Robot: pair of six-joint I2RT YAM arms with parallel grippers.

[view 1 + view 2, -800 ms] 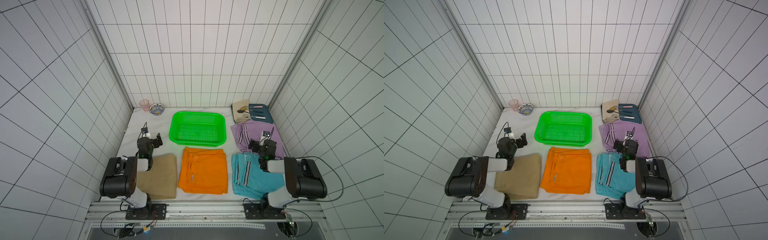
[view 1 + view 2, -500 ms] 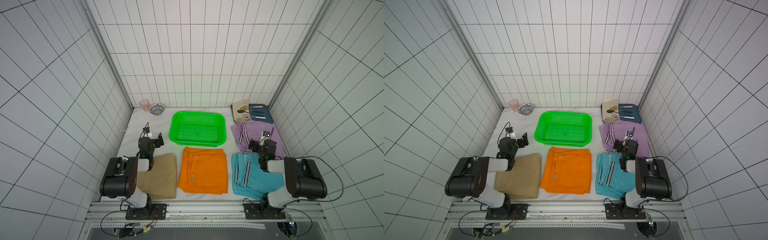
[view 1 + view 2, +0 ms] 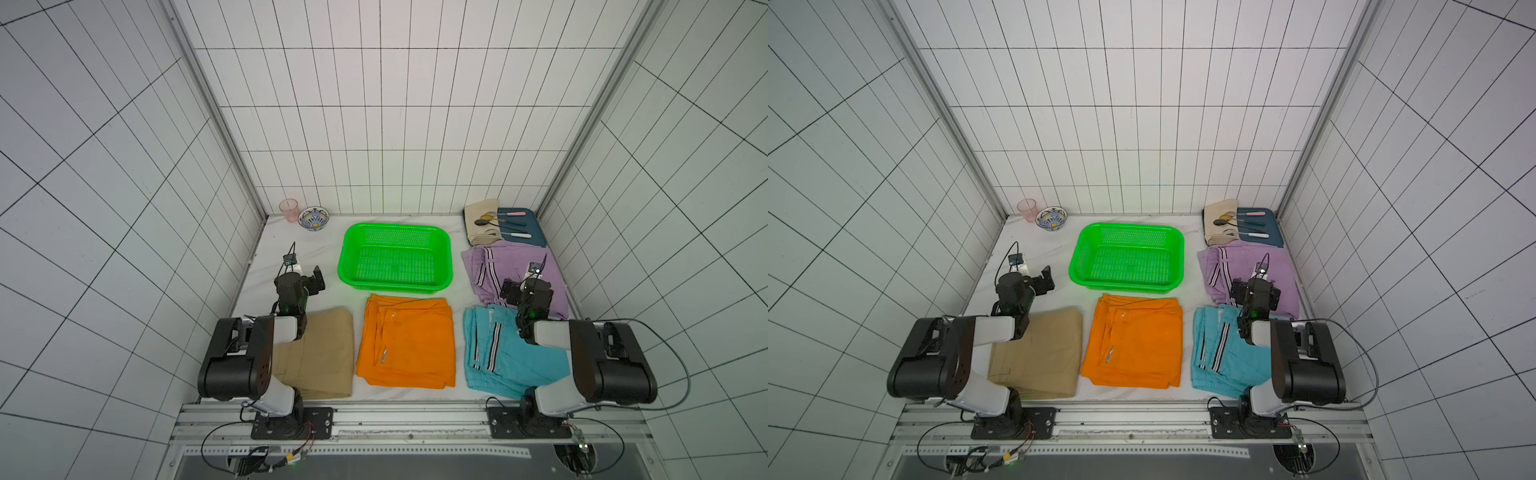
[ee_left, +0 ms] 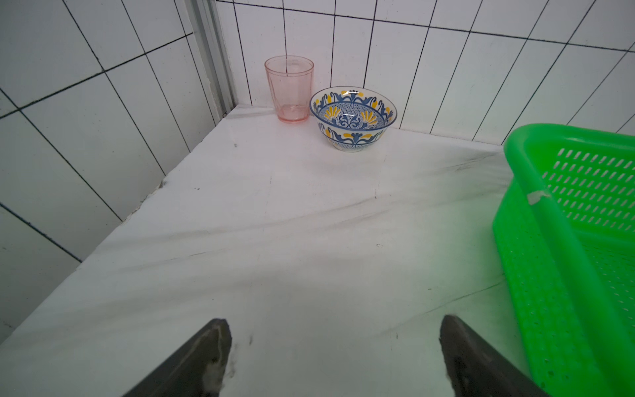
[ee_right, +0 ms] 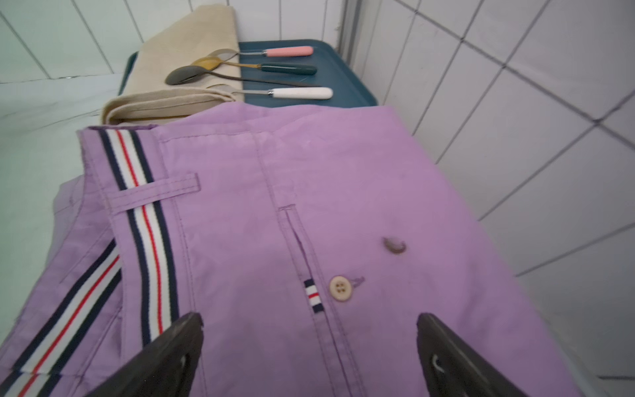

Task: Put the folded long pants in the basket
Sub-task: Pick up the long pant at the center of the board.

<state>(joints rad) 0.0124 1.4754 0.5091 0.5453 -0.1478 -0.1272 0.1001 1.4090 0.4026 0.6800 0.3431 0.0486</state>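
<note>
Status: opening step, nothing loaded yet. The basket (image 3: 395, 286) sits empty at the back centre of the table (image 4: 309, 223). All four folded pairs lie flat outside it. The tan pants (image 3: 328, 353) are under the left arm and the orange pants (image 3: 409, 340) lie just in front of the basket. The blue pants (image 3: 494, 353) are under the right arm, with the lilac pants (image 5: 240, 240) behind them, to the basket's right.

Tools: my left gripper (image 4: 335, 330) hangs over bare table beside the basket's left wall, jaws wide, holding nothing. My right gripper (image 5: 309, 323) hovers low over the lilac pants near the pocket button, jaws wide and empty. I cannot tell whether its tips touch the fabric.

Judgement: the lilac pair looks like the first pick. The next move calls for lowering the right gripper, pinching through every folded layer, and lifting clear of the basket's rim. It must avoid the cream cloth (image 5: 192, 37) just behind.
</note>
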